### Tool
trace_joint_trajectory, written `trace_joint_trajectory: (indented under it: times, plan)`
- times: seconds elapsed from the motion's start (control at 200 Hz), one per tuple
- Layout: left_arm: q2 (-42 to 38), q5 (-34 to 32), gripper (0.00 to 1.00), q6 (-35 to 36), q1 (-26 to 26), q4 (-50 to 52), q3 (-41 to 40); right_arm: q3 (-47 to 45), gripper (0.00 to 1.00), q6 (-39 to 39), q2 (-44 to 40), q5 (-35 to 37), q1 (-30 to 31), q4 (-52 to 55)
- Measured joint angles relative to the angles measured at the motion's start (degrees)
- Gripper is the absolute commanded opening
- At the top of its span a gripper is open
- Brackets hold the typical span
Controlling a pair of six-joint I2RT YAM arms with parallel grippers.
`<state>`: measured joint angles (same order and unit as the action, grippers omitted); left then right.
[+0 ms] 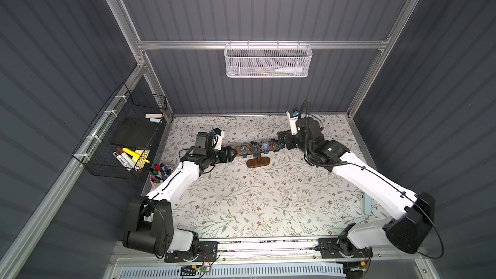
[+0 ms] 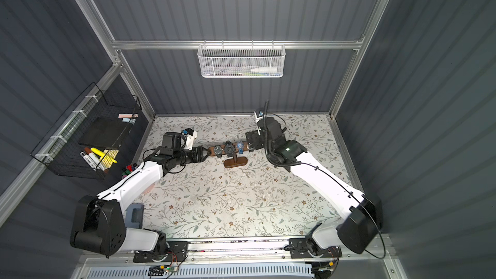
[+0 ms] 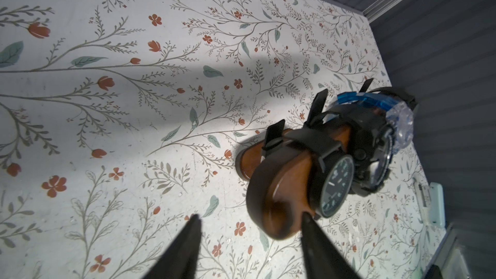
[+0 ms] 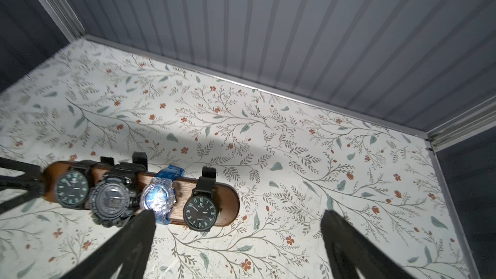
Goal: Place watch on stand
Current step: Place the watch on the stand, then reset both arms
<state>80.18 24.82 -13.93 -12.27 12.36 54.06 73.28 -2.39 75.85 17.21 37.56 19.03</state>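
Observation:
The dark brown wooden stand [image 1: 258, 162] stands at the back middle of the table, and its bar [image 4: 228, 194] carries several watches side by side. The black round-faced watch [image 4: 200, 212] hangs nearest the bar's right end, beside a clear blue one [image 4: 158, 199]. My right gripper [image 4: 239, 215] is open just off that end, with nothing between its fingers. My left gripper [image 3: 251, 217] is open at the bar's other end [image 3: 279, 210], whose rounded tip lies between the fingers, close to one of them. In both top views the arms reach in from opposite sides, left gripper [image 1: 234, 153] and right gripper [image 2: 251, 144].
A cup of markers [image 1: 160, 173] stands by the left arm. A black wire basket [image 1: 120, 140] hangs on the left wall and a white mesh basket [image 1: 268, 61] on the back rail. A pale blue object [image 1: 366, 203] lies at the table's right edge.

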Motion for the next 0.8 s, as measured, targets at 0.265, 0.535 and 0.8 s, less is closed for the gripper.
trace_joint_trajectory:
  times: [0.265, 0.535, 0.8]
  plan:
    - [-5.2, -13.1, 0.99, 2.0, 1.3, 3.3, 4.0, -17.8, 0.99, -7.0, -26.4, -12.3, -17.3, 1.6]
    - [-7.2, -36.0, 0.99, 0.1, 1.8, -8.5, -9.1, -33.6, 0.99, -7.7, -35.5, -15.9, -25.2, 2.6]
    - [-2.2, -50.8, 0.99, 5.2, 2.4, -33.7, -26.4, -43.3, 0.99, -9.2, -35.7, -18.8, -33.9, -3.9]
